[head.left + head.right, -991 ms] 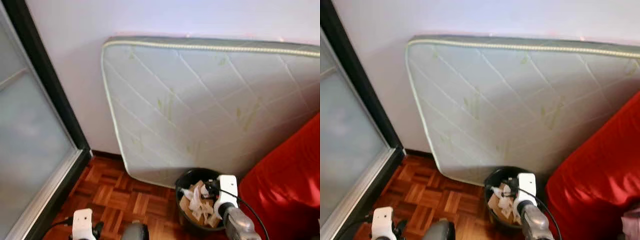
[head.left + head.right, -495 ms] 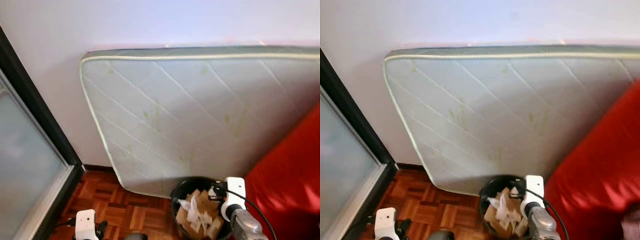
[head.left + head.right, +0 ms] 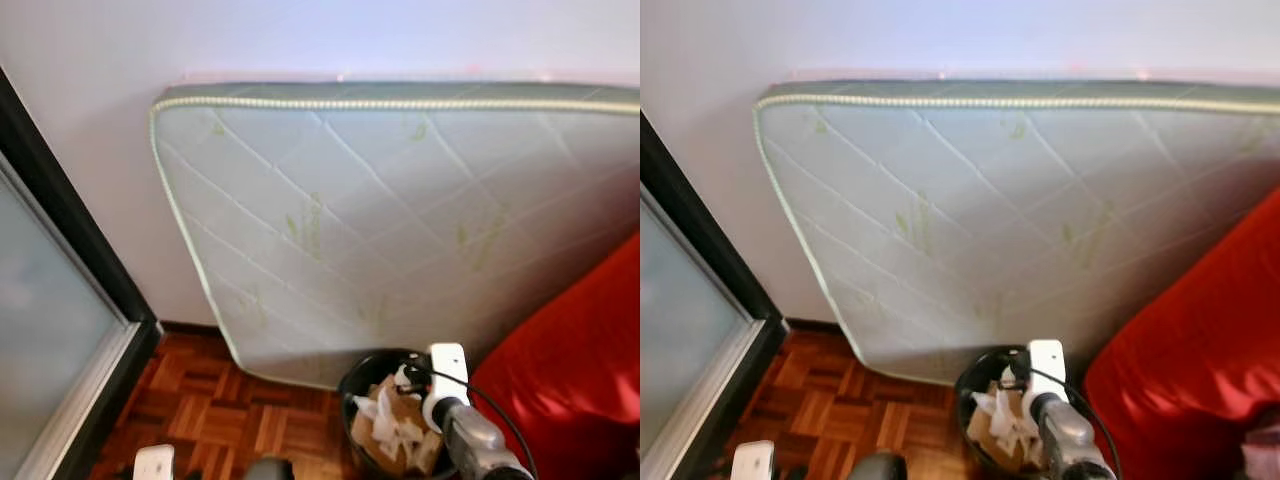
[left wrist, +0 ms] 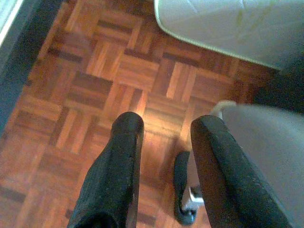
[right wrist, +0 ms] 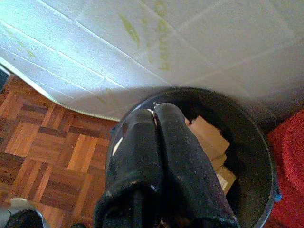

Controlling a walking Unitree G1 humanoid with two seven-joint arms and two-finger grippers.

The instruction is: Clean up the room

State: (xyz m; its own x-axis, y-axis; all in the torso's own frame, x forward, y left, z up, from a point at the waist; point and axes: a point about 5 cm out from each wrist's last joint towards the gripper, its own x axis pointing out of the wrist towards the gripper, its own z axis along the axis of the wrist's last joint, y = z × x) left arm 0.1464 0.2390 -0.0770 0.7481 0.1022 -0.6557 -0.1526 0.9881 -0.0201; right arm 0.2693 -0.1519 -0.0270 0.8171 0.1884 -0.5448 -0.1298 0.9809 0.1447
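Since the earlier frames the head camera has swung and the left arm has dropped toward the bottom edge, while the right gripper [image 5: 156, 111] stays over the round black plastic waste bin [image 3: 352, 376], its two black fingers pressed together with a bit of white paper between them. The bin, stuffed with crumpled white paper and brown cardboard scraps [image 3: 395, 425], stands on the floor touching the pale quilted mattress [image 3: 400, 220]. The left gripper [image 4: 166, 128] hangs low with fingers apart, empty. To finish well, lift the right arm straight up, clear of the rim. Reddish wooden parquet floor [image 4: 95, 71]; red fabric sofa [image 3: 575, 370] beside the bin; frosted sliding door [image 3: 45, 330] opposite.
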